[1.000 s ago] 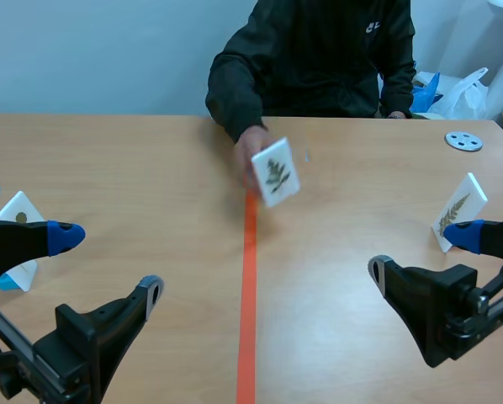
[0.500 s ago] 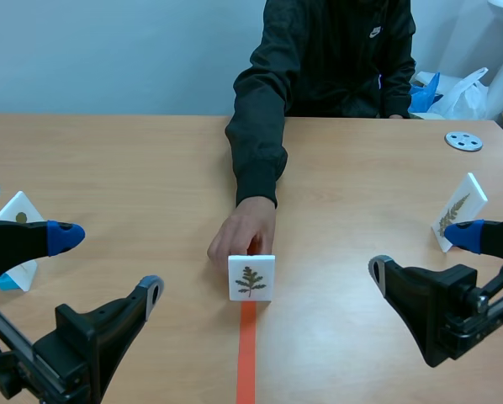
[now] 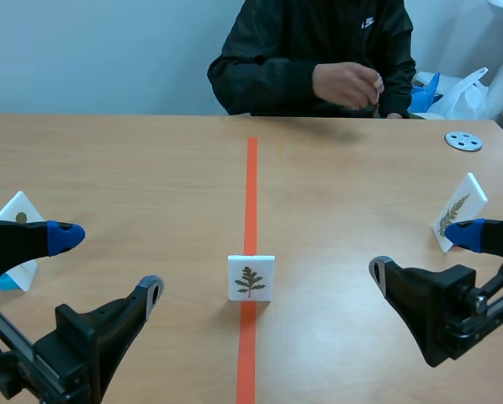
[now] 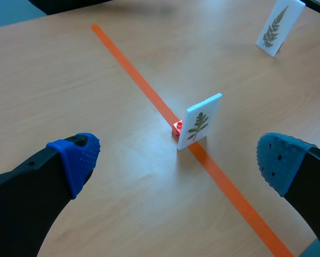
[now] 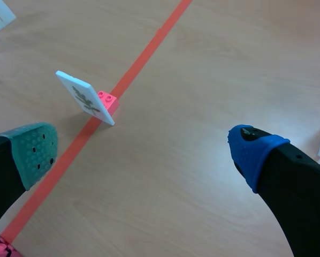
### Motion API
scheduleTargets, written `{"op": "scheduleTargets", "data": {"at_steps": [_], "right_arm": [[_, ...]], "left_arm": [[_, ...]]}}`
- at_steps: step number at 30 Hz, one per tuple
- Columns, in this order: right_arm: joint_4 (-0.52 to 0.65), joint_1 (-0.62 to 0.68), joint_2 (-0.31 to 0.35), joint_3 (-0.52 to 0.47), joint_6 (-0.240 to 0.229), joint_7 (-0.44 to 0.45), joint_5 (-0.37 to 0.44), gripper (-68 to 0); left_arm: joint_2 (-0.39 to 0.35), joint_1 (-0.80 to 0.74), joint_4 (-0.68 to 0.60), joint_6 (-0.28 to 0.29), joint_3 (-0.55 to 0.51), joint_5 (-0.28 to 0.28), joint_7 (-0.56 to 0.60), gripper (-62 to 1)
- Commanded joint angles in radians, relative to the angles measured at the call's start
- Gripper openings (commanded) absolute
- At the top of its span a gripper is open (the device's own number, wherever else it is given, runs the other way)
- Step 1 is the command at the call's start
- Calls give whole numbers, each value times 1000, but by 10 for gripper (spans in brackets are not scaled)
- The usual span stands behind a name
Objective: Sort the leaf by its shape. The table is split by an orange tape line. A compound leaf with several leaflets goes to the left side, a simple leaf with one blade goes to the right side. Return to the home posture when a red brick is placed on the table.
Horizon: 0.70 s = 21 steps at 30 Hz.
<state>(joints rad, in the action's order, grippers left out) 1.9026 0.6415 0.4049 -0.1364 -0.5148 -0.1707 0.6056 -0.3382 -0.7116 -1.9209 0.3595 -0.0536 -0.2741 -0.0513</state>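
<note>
Okay, both my claws are hanging wide open, holding nothing: left claw [image 3: 107, 263], right claw [image 3: 420, 251]. The leaf card [image 3: 251, 278] is standing on the orange tape line [image 3: 251, 185], ahead of both claws and between them, well apart from either. A small red-pink block [image 5: 107, 101] is touching its back and propping it. The leaf is looking like several leaflets on one stem, so I'm judging it compound: left side, left claw's job. The print is small, so I'm not certain. No grip is begun yet.

Risks:
- The card is thin and leaning on that little prop, so a finger arriving at its face is likely tipping it flat on the surface [image 3: 150, 168], where it's getting hard to pinch.
- I can't tell if the block is fixed, so it could be dropping off mid-carry.
- I could be misreading the prop as the red-brick home signal.
- A second card [image 3: 20, 212] is sitting just beside my left claw's outer finger, and a third card [image 3: 459, 209] beside the right claw, so a wide swing is risking a bump.

The person's hand [image 3: 346, 84] is hovering far ahead, past the tape's end.
</note>
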Motion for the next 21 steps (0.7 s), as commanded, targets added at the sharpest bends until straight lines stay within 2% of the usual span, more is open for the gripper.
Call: {"op": "scheduleTargets", "data": {"at_steps": [1, 10, 17, 21], "right_arm": [[8, -25, 14, 3, -3, 11, 6, 4], [-39, -121, 39, 123, -3, 20, -60, 4], [-144, -225, 39, 241, -3, 48, -103, 4], [-220, -302, 38, 327, -3, 98, -145, 4]], "left_arm": [[2, 0, -6, 2, -5, -14, 17, 14], [2, 0, -6, 2, -5, -14, 17, 14], [2, 0, -6, 2, -5, -14, 17, 14], [2, 0, -6, 2, -5, -14, 17, 14]]}}
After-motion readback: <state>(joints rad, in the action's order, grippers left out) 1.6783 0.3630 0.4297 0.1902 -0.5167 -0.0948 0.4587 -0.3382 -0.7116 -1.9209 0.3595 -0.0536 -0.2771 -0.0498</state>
